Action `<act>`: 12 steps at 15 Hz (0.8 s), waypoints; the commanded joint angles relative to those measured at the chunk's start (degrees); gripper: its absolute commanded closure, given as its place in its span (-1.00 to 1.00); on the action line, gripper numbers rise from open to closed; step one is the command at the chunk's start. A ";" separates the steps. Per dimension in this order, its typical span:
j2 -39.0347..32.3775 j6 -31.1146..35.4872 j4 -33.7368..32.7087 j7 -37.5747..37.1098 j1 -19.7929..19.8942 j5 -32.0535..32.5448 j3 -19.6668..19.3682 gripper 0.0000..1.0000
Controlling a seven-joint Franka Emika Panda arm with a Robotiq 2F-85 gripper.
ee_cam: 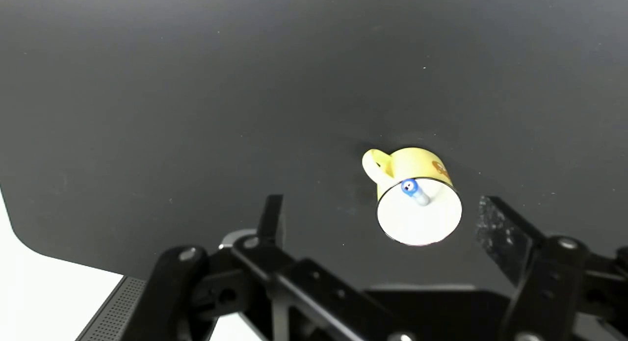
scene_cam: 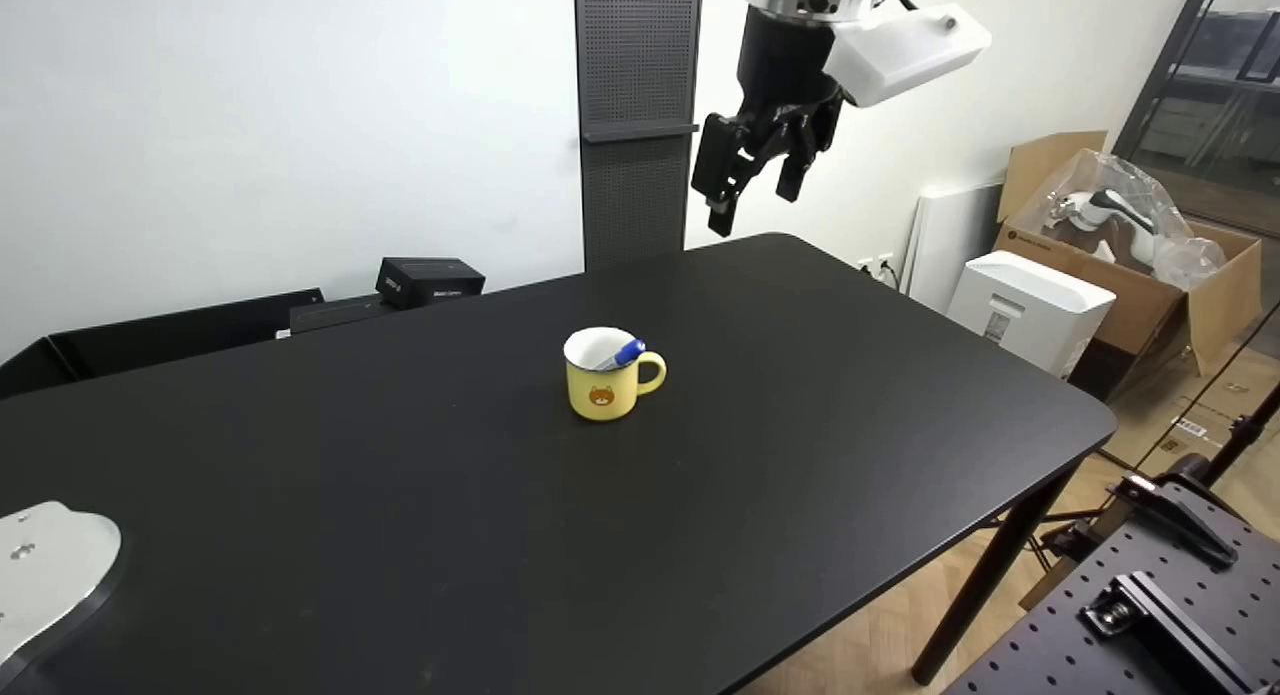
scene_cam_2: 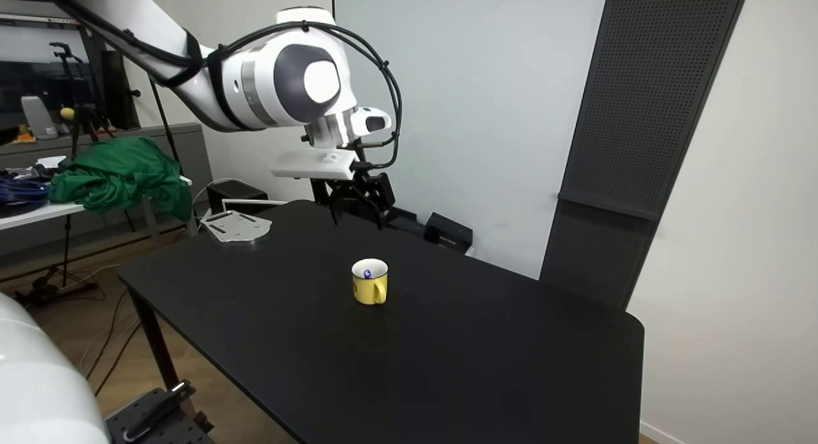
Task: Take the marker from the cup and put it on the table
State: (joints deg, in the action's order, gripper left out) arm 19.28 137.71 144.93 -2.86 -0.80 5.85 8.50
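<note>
The yellow cup [scene_cam: 600, 397] stands upright on the black table [scene_cam: 450, 505]; it also shows in the other views [scene_cam_2: 366, 293] [ee_cam: 414, 163]. The blue marker [scene_cam: 628, 353] leans inside it, its blue end at the rim near the handle; it also shows there [scene_cam_2: 367, 274] [ee_cam: 411, 188]. The marker's lower part is hidden by the cup wall in both exterior views. My gripper [scene_cam: 756, 207] is open and empty, well above the table and apart from the cup; it also shows here [scene_cam_2: 359, 223]. In the wrist view, the cup lies beyond and between the spread fingers [ee_cam: 380, 218].
A flat metal plate [scene_cam: 50, 565] sits on the table, also visible in an exterior view [scene_cam_2: 236, 227]. Black boxes [scene_cam: 430, 280] stand along the table's wall-side edge. A dark perforated panel [scene_cam: 640, 125] is on the wall. A white box [scene_cam: 1030, 310] and cardboard box [scene_cam: 1100, 285] stand beyond the table.
</note>
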 commanded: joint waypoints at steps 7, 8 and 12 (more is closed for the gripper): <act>-9.68 2.93 -3.61 2.84 -0.24 3.52 -1.48 -1.00; -12.06 3.61 -4.38 2.88 -0.11 4.55 -1.54 -1.00; -20.85 5.42 -8.26 6.01 -1.14 4.10 -2.33 -1.00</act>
State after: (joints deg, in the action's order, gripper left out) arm 5.50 142.82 141.72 1.37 -0.90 9.44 7.27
